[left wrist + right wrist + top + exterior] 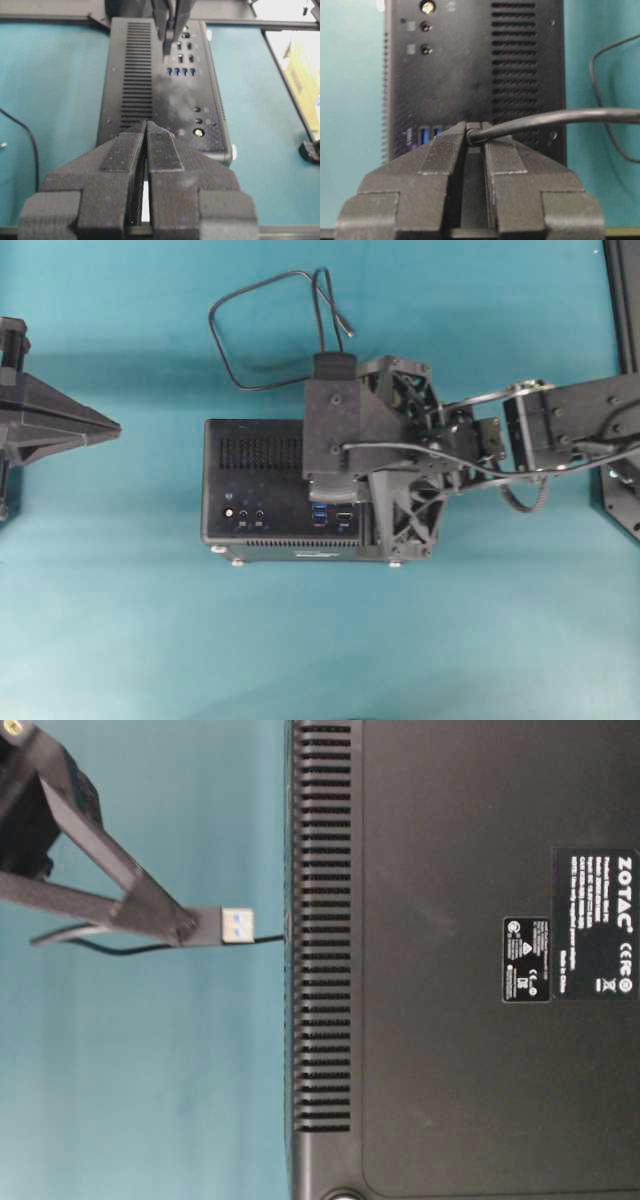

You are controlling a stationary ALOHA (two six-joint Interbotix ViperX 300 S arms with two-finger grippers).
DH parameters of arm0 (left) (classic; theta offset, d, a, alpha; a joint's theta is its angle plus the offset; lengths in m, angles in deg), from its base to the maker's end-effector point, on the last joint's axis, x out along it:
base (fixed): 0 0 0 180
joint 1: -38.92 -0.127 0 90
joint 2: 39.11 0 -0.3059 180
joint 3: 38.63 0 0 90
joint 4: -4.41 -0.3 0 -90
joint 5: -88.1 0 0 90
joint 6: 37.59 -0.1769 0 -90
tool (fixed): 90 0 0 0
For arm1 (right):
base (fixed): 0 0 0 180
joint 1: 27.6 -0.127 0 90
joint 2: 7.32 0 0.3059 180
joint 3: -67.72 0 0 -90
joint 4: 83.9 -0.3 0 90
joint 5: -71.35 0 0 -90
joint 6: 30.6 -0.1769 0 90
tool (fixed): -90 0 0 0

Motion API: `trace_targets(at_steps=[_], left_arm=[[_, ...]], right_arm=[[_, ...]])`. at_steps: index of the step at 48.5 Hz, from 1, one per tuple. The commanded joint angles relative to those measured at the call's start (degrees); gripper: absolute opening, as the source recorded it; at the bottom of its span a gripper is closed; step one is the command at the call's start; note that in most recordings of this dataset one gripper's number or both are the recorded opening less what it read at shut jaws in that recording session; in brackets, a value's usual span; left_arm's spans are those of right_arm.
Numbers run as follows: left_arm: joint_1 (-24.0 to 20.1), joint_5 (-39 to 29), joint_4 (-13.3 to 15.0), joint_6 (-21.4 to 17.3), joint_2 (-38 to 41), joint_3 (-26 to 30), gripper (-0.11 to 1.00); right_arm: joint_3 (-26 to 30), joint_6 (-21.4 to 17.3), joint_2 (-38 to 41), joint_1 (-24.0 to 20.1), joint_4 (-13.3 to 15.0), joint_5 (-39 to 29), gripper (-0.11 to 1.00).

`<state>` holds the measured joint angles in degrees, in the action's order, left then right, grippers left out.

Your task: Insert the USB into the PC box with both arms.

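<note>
Two grippers: right gripper (474, 137) clamps USB (228, 926) plug; left gripper (146, 132) clenched, empty. Align plug squarely above PC box (255, 490) blue port, descend slowly.

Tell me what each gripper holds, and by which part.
The right gripper clamps the thin black USB cable at its plug end, above the black rectangular PC box. The left gripper is shut on nothing.

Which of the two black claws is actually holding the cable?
The right gripper, the one over the PC box. Its fingers pinch the USB plug. The left gripper sits shut and empty off to the box's side.
</note>
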<state>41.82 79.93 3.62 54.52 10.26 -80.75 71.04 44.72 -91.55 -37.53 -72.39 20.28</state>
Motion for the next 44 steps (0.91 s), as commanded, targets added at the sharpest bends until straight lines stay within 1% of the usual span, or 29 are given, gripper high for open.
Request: trace_targets(at_steps=[1,30,44], left_arm=[[0.1,0.6,-0.2,0.0,0.2,1.6,0.0],[0.1,0.6,-0.2,0.0,0.4,1.6,0.0],[0.1,0.7,-0.2,0.0,0.2,1.7,0.0]], right_arm=[[1.1,-0.4,-0.4,-0.2,0.4,0.5,0.1],[-2.1,-0.7,0.2,-0.2,0.7,1.1,0.1],[-2.2,-0.7,0.3,-0.4,0.7,1.1,0.1]])
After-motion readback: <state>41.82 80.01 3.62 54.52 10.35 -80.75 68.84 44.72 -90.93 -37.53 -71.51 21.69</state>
